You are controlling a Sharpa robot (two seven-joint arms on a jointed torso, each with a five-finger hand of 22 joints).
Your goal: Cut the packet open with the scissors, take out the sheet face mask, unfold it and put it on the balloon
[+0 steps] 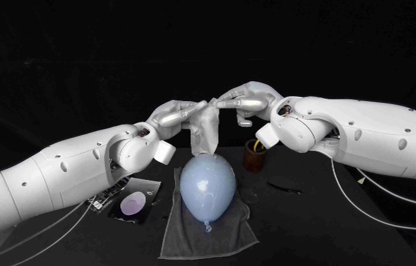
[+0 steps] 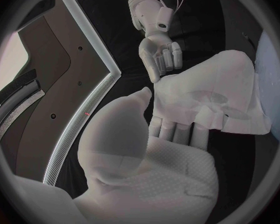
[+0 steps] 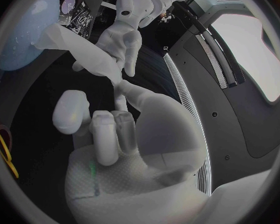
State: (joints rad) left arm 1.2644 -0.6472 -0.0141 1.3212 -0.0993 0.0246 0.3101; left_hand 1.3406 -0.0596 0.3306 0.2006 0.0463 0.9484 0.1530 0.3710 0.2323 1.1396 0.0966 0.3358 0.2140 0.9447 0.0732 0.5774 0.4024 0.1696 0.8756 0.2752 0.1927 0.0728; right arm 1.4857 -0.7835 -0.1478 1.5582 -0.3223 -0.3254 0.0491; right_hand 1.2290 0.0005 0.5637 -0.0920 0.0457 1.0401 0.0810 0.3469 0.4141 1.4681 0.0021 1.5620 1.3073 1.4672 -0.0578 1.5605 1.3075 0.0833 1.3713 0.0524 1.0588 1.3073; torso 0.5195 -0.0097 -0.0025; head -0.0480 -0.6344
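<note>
A pale blue balloon [image 1: 208, 183] lies on a grey towel [image 1: 212, 236] in the middle of the table. Above its far end hangs the white sheet mask [image 1: 205, 129], still partly folded, its lower tip close to the balloon. My left hand [image 1: 176, 115] is part open at the mask's left side, and the mask drapes over its fingers [image 2: 177, 130] in the left wrist view. My right hand [image 1: 249, 101] pinches the mask's upper corner [image 3: 109, 72]. The cut packet [image 1: 134, 203] lies flat at the left. The yellow-handled scissors [image 1: 256, 145] stand in a brown cup [image 1: 254, 157].
A small dark scrap [image 1: 284, 188] lies on the table right of the towel. White cables [image 1: 355, 203] trail from the right arm across the table's right side. The brown cup stands just right of the balloon's far end.
</note>
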